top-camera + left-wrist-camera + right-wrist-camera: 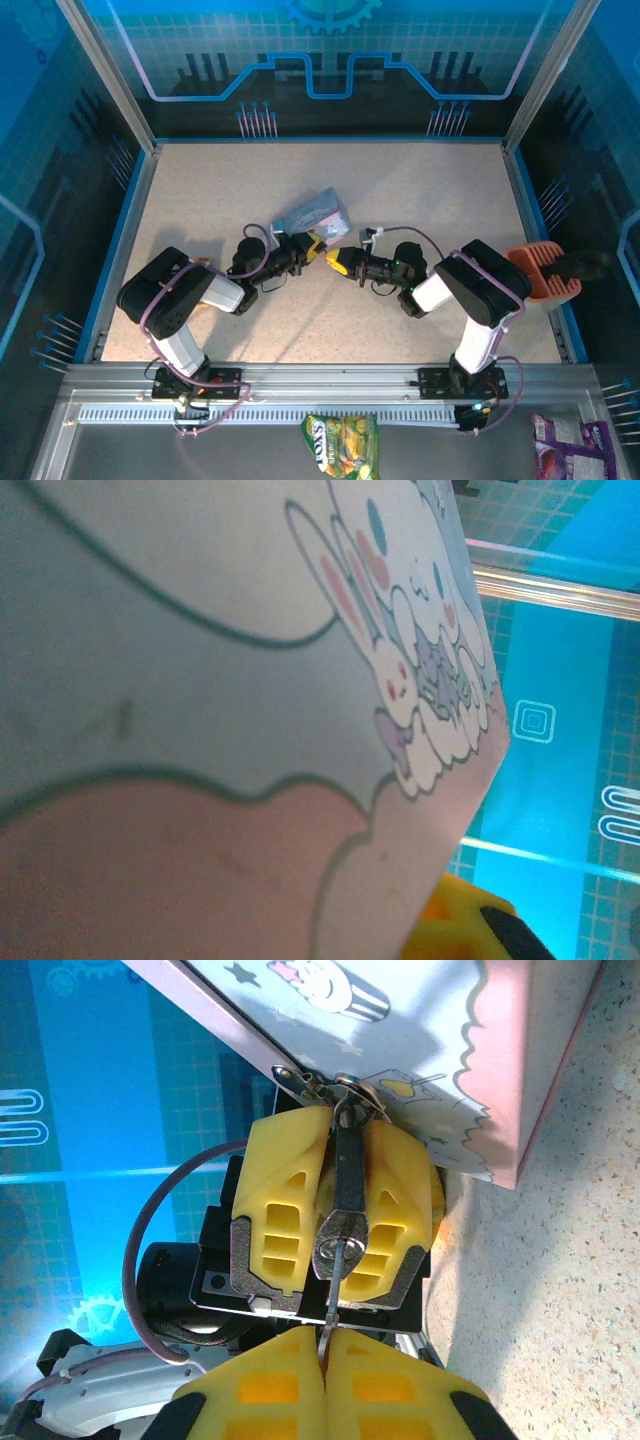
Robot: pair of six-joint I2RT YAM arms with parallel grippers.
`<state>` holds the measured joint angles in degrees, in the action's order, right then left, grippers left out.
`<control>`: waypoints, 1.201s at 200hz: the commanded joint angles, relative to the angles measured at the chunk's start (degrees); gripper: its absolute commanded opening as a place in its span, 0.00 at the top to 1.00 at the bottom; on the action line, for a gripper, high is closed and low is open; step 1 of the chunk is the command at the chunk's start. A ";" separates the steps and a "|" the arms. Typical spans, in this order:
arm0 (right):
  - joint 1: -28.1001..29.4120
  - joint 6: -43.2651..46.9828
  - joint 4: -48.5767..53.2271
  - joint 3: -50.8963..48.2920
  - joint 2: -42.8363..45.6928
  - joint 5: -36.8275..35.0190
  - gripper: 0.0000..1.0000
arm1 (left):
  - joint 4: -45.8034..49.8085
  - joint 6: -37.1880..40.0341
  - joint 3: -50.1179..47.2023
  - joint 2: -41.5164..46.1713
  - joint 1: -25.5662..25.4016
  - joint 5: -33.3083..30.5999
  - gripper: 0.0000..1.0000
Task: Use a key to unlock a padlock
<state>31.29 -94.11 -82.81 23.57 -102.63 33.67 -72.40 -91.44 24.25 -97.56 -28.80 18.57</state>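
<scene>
In the right wrist view the small dark padlock is clamped between the yellow fingers of my left gripper, its keyhole end facing the camera. Its thin silvery shackle hooks through the latch of the pale blue cartoon tin. My right gripper is shut on the slim key, whose tip sits in the keyhole. From above, the two grippers meet nose to nose at mid-table, the right gripper just below the tin. The left wrist view sees the tin's printed face very close.
An orange holder stands at the table's right edge. A green-yellow snack packet and a purple packet lie in front of the arm bases. The speckled table is walled by a blue-lit frame.
</scene>
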 commanded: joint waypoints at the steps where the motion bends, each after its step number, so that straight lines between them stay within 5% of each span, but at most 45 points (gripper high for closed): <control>1: -1.31 -0.38 1.17 1.51 -1.25 -3.79 1.00 | -6.71 -0.82 2.53 2.13 -3.68 7.15 1.00; 240: -3.14 -0.60 1.20 -1.99 -4.17 -9.91 1.00 | -2.59 2.25 1.06 4.13 -6.17 4.37 1.00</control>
<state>30.41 -94.32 -85.67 22.15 -104.81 32.99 -68.58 -89.43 24.97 -96.90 -31.35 13.67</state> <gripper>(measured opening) 0.047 0.138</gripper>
